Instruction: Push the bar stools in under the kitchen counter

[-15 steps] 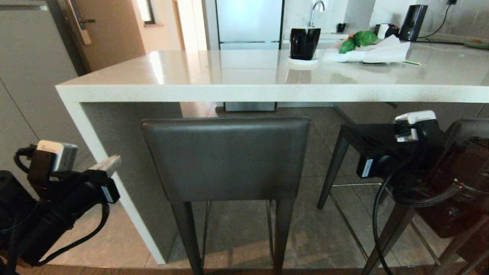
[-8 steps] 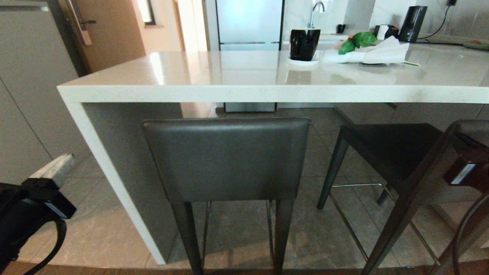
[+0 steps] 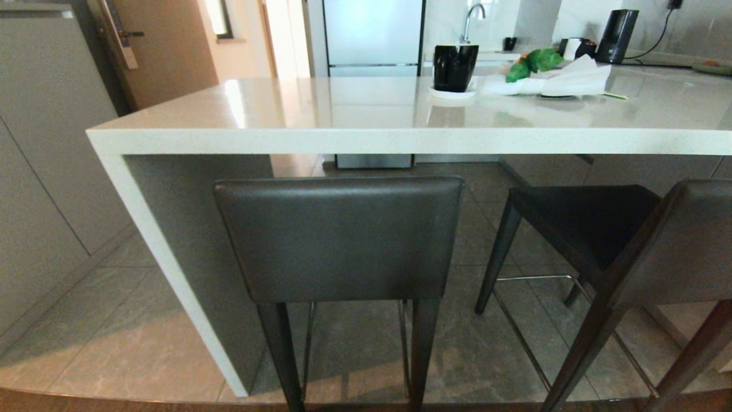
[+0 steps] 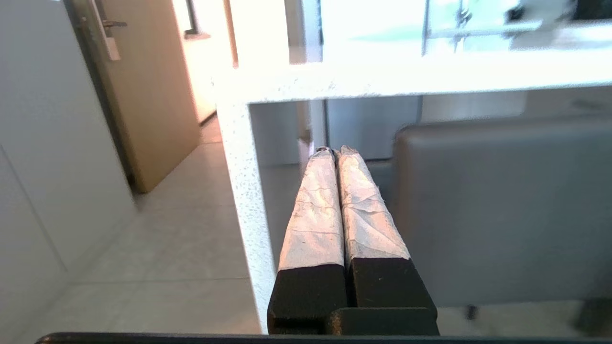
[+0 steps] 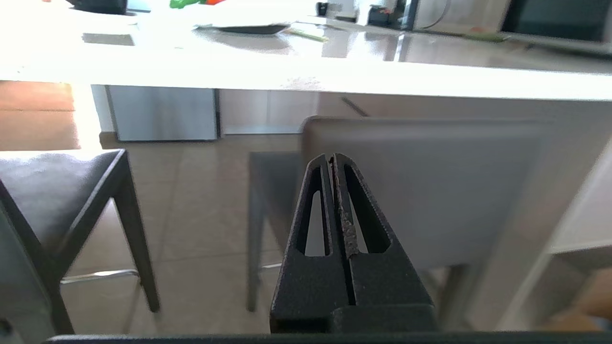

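Two bar stools stand at the kitchen counter (image 3: 366, 140). The left stool (image 3: 338, 237) shows its dark grey backrest squarely, just below the counter's edge. The right stool (image 3: 657, 246) is turned at an angle, its dark seat (image 3: 577, 220) pointing left. Neither gripper appears in the head view. My left gripper (image 4: 334, 152) is shut and empty, level, between the counter's white side leg (image 4: 241, 200) and a stool backrest (image 4: 502, 205). My right gripper (image 5: 333, 157) is shut and empty, with a grey stool backrest (image 5: 430, 191) beyond its tips and a dark stool seat (image 5: 52, 179) to one side.
On the counter stand a black mug (image 3: 456, 66) on a white coaster, green vegetables with white paper (image 3: 552, 74) and a black kettle (image 3: 616, 34). Grey cabinets (image 3: 40, 171) line the left, a wooden door (image 3: 166, 51) and a fridge (image 3: 372, 34) lie behind. The floor is grey tile.
Both arms have moved out of the head view: the left from the lower left, the right from in front of the right stool. Stools and counter have not moved.
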### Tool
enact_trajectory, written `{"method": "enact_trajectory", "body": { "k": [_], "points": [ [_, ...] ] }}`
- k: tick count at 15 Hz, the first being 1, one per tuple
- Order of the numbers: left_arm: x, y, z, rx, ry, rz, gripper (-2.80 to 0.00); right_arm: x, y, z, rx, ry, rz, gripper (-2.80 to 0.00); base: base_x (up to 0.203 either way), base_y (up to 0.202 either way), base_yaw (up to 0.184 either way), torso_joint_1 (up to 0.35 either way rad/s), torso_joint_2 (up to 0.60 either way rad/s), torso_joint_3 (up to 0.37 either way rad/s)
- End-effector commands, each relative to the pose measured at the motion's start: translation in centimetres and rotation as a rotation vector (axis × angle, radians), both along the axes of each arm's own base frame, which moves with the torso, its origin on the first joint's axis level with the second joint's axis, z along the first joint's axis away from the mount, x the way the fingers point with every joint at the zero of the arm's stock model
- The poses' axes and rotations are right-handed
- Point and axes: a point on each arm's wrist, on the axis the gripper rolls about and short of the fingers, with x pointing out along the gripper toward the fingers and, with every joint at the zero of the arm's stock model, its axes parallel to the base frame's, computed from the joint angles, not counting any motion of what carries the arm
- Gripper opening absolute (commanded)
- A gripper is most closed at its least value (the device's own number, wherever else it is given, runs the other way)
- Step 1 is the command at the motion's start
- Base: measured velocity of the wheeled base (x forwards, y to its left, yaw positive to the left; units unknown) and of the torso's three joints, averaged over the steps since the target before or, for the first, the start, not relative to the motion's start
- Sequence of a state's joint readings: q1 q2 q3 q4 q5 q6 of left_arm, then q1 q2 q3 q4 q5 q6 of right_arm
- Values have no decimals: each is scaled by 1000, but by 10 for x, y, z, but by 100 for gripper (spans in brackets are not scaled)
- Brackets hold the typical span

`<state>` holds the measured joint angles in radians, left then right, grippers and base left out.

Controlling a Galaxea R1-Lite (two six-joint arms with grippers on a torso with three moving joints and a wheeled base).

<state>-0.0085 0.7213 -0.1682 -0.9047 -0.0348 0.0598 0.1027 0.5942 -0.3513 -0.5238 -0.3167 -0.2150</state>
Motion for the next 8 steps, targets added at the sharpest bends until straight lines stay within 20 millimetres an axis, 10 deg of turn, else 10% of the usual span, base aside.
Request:
{"method": "enact_trajectory", "body": {
  "k": [1, 8],
  "points": [
    [-51, 0, 2, -9, 27, -36, -280, -37, -4, 9, -15, -83, -21, -280, 0, 0, 0, 0, 0, 0],
    [-122, -5, -46, 82, 38, -221, -280, -96, -3, -39, -121, -83, -115, -280, 0, 0, 0, 0, 0, 0]
  ]
}}
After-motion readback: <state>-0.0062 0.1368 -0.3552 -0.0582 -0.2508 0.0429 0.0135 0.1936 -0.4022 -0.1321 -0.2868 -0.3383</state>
